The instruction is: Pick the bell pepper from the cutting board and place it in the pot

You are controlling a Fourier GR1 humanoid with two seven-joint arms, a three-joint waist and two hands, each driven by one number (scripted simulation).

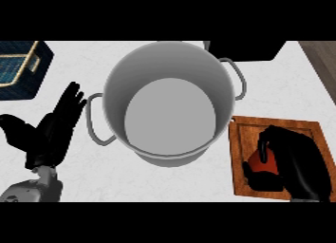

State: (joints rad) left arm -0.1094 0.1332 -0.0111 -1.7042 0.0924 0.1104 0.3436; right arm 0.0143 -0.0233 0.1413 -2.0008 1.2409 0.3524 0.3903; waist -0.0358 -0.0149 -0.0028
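The white table (pixel 290 90) carries a big grey pot (pixel 167 102), empty and standing at its middle, with a handle on each side. To the pot's right, just beside it, lies a wooden cutting board (pixel 312 137), and on it the red bell pepper (pixel 258 163) — mostly covered by the right hand (pixel 297 161), whose fingers (pixel 265 142) are curled over and round it. The pepper seems to rest on the board yet, though the hand hides too much to be sure. The left hand (pixel 48 130) rests at the left side of the pot, fingers straight and holding nothing. A dark basket (pixel 13 71) sits at the far left corner.

The step in hand looks to be the grasp and lift. To do it well, the fingers should close fully round the pepper before rising, then lift straight up — high enough to clear the pot's tall rim — before moving left. Release only once the pepper is over the pot's middle, low inside, away from the near handle.
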